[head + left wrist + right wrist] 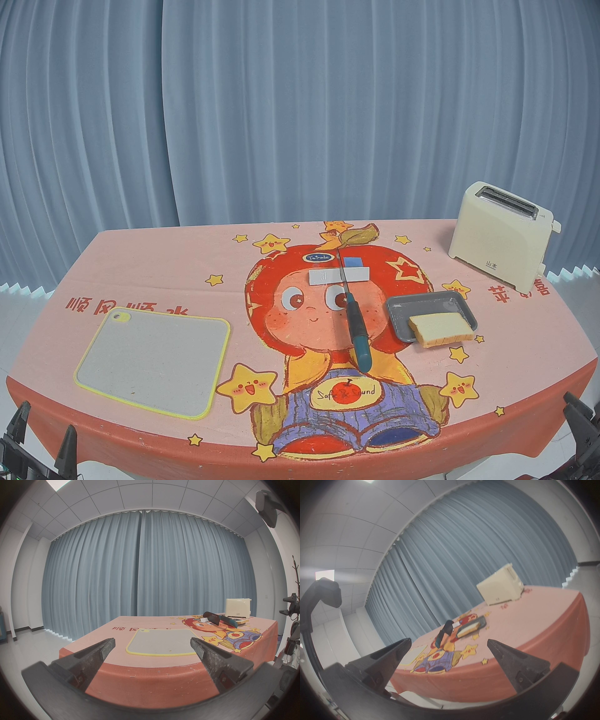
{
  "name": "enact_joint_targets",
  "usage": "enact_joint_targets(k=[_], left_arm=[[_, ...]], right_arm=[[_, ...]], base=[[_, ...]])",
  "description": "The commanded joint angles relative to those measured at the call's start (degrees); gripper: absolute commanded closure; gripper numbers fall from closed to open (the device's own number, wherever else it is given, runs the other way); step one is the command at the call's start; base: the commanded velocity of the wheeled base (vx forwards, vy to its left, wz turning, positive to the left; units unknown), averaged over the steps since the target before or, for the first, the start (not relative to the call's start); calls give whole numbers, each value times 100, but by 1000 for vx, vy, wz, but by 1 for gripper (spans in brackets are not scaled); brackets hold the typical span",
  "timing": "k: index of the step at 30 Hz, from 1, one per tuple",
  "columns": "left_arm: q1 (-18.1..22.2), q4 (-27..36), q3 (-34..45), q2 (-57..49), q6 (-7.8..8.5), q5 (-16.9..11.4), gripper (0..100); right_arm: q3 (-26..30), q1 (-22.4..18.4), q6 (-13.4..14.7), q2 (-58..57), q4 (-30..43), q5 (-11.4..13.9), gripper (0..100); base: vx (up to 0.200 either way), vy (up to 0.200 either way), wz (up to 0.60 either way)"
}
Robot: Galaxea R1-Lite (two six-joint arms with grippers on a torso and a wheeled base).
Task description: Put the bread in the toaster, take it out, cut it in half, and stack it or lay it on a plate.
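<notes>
Start with the bread (440,328), right of centre in the head view, lying flat across the near right rim of the tray (400,307). Use the right tool (448,641), wide open and empty, at the lower right corner, off the surface (156,269). Approach from the rim side and pinch the crust lightly to avoid crushing. Lift clear, turn the slice upright, then lower into a slot of the toaster (500,234) at upper right; slot width hard to judge from here. Steer clear of the knife (357,325) at centre. Park the left tool (151,641), likewise wide open and empty, at lower left, short of the board (153,362).
</notes>
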Motion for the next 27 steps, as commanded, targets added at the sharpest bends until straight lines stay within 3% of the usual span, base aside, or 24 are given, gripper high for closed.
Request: enact_joint_targets(k=[1, 2, 5, 11, 27], left_arm=[[2, -4, 101, -93, -2, 0, 0], [2, -4, 101, -93, -2, 0, 0], [2, -4, 101, -93, -2, 0, 0], [2, -4, 101, -93, -2, 0, 0], [2, -4, 101, -93, -2, 0, 0]], right_arm=[[-105, 4, 119, 96, 221, 128, 0], [-105, 4, 119, 96, 221, 128, 0], [-157, -4, 541, 96, 335, 357, 0], [-289, 13, 1183, 290, 344, 506, 0], [-403, 75, 1244, 1380, 264, 621, 0]], base=[[0, 0, 0], [0, 0, 0], [0, 0, 0], [0, 0, 0], [0, 0, 0]])
